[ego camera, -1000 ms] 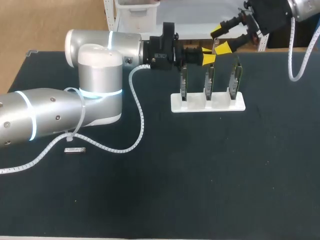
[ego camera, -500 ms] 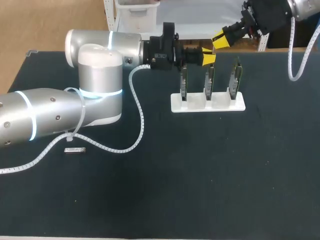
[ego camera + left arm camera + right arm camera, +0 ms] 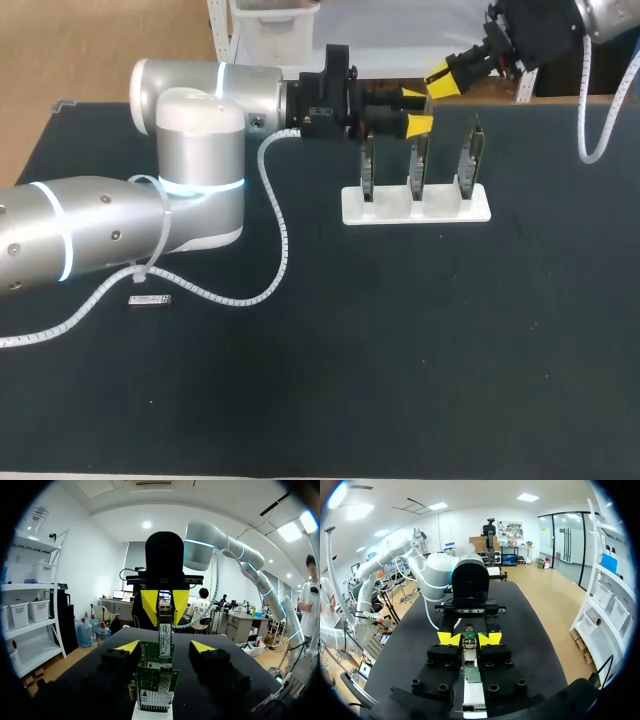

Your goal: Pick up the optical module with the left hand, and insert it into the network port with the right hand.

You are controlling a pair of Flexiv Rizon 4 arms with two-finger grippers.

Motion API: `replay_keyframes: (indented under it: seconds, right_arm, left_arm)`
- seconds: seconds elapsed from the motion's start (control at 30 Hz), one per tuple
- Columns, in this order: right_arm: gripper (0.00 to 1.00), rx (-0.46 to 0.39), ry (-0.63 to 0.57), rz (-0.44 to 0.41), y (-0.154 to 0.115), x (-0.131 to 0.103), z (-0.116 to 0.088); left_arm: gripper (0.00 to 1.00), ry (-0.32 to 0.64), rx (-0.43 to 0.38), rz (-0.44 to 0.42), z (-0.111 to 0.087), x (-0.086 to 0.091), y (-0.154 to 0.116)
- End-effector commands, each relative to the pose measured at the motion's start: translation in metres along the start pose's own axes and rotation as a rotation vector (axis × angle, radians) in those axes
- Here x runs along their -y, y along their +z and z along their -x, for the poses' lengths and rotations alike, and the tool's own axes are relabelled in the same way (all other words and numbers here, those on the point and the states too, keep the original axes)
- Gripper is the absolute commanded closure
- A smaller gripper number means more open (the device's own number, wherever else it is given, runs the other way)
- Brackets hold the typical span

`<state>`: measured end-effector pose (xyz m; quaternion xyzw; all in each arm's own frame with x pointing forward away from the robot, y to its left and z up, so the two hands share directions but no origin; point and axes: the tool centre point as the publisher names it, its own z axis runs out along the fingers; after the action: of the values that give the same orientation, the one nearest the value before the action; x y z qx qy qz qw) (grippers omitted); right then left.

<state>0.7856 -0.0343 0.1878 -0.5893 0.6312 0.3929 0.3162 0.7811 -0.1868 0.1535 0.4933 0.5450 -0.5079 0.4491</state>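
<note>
Our left gripper's (image 3: 416, 110) fingers are now standing apart, having let go of the optical module (image 3: 165, 639) they were clasping a moment ago. That gripper is hanging released just above the white plastic rack (image 3: 415, 208) of three upright green network cards (image 3: 421, 160). Beyond the rack, our right gripper (image 3: 443, 80) is pinching the slim, labelled metal module. The handover looks done to us. Next we are needing square alignment with the meshed steel network port (image 3: 156, 699).

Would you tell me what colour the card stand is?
The stand is white; the head view shows it best.
</note>
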Motion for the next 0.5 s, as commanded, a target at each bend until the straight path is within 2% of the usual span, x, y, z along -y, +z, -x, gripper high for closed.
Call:
replay_keyframes:
  seconds: [0.03, 0.17, 0.3, 0.5]
  right_arm:
    - [1.00, 0.003, 0.001, -0.003, 0.000, 0.000, 0.000]
    - [1.00, 0.005, 0.001, -0.002, 0.000, 0.000, -0.001]
    - [1.00, 0.009, 0.000, -0.002, 0.000, 0.000, -0.001]
    - [1.00, 0.013, -0.002, -0.003, 0.001, -0.001, -0.001]
  left_arm:
    - [0.00, 0.001, -0.001, -0.021, -0.002, 0.001, -0.003]
    - [0.00, -0.002, -0.027, -0.010, -0.004, 0.002, -0.009]
    - [0.00, -0.021, -0.100, -0.004, -0.010, 0.001, -0.013]
    - [0.00, 0.011, -0.204, 0.031, -0.016, 0.000, -0.017]
